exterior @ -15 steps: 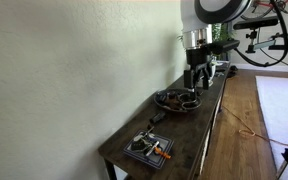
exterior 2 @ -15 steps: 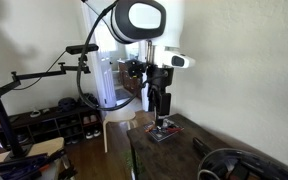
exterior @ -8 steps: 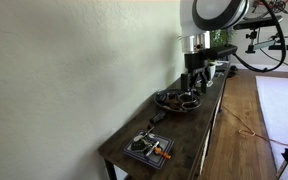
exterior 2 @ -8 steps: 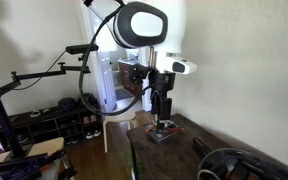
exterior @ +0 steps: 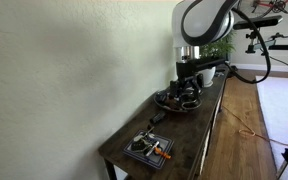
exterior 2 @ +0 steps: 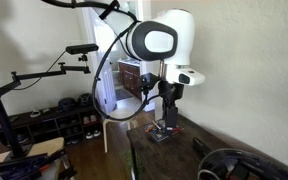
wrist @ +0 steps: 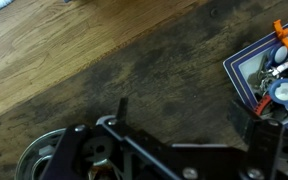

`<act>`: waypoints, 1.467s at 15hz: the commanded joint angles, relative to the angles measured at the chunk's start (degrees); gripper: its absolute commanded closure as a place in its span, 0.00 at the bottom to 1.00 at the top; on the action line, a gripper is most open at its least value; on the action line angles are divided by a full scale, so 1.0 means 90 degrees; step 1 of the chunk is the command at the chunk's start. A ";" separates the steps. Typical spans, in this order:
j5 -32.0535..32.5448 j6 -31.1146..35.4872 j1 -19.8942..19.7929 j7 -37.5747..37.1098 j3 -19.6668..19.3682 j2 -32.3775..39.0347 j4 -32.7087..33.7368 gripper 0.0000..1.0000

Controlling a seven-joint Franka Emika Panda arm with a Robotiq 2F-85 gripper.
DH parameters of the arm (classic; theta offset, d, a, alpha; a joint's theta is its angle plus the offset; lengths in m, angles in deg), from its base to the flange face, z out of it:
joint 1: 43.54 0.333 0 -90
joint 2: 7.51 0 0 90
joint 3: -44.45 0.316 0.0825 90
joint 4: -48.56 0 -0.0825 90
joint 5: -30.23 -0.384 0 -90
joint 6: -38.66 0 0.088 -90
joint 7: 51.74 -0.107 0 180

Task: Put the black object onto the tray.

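The round dark tray (exterior: pixel 174 100) sits midway along the wooden table, and its rim also shows in an exterior view (exterior 2: pixel 227 162). A small dark oblong piece (exterior: pixel 156 118), probably the black object, lies on the table between the round tray and the square tray; it is too small to make out clearly. My gripper (exterior: pixel 189 90) hangs over the table between the two trays, fingers down (exterior 2: pixel 170 120). In the wrist view the fingers (wrist: pixel 189 120) are spread wide with only bare wood between them.
A square dark tray (exterior: pixel 149 148) with an orange-handled tool and small parts lies near the table's end; it also shows in an exterior view (exterior 2: pixel 164 133) and the wrist view (wrist: pixel 274 75). The wall runs along one side. Plants and stands are behind the arm.
The arm has shifted slightly above the table, and the gripper now hangs lower over it. The trays have not moved.
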 commanded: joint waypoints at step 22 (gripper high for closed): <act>0.0008 0.0102 0.0478 -0.2024 -0.0202 0.1436 0.1384 0.00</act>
